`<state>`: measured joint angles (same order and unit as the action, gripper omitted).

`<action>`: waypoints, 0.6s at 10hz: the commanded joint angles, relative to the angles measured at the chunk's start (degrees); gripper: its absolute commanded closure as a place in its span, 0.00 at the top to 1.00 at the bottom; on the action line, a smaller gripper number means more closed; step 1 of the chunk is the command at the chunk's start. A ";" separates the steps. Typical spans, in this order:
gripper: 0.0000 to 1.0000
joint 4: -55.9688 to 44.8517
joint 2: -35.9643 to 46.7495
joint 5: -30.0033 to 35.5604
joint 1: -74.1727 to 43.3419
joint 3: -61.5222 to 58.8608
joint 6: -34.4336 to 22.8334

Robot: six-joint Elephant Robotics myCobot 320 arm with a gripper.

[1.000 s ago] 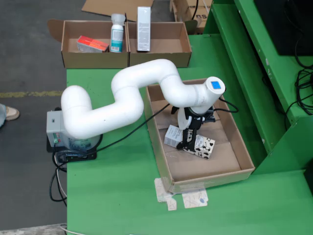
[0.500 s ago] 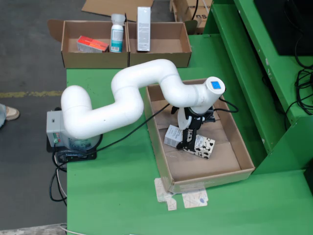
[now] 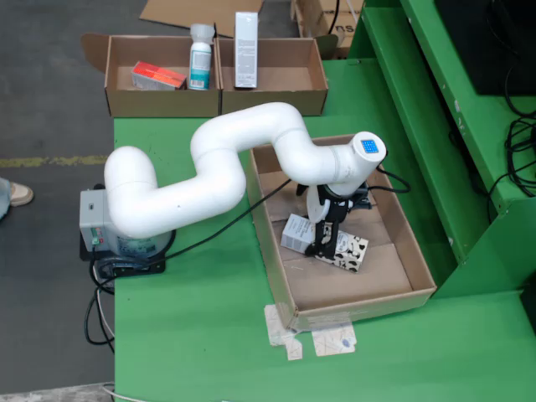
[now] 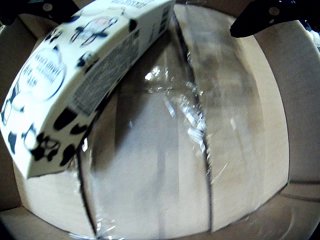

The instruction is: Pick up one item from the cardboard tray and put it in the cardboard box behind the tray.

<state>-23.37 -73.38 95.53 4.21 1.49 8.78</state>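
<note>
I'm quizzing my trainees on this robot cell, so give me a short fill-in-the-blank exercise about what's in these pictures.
1. The table top is painted ____.
2. The carton under the tool carries black and white ____ patches.
3. The red packet lies in the ____ of the two back boxes, seen from the fixed view.
4. The tall white box in the other back box stands ____.

Missing words: green; cow; left; upright

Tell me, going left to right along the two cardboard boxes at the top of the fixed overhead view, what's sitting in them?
Orange-red packet → white bottle with teal label, both in the left box → tall white carton, standing in the right box.
</note>
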 commanded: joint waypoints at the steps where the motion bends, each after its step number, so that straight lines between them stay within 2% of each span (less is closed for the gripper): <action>1: 1.00 11.57 -0.15 -1.53 -1.64 -1.49 0.19; 2: 1.00 11.57 -0.15 -1.53 -1.64 -1.49 0.19; 4: 1.00 21.97 -2.12 -3.88 -2.30 -1.49 0.51; 5: 1.00 21.97 -2.12 -3.88 -2.30 -1.49 0.51; 6: 1.00 30.43 -4.03 -6.87 -2.66 -1.49 0.59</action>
<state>-7.73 -77.16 91.66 2.37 1.49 8.96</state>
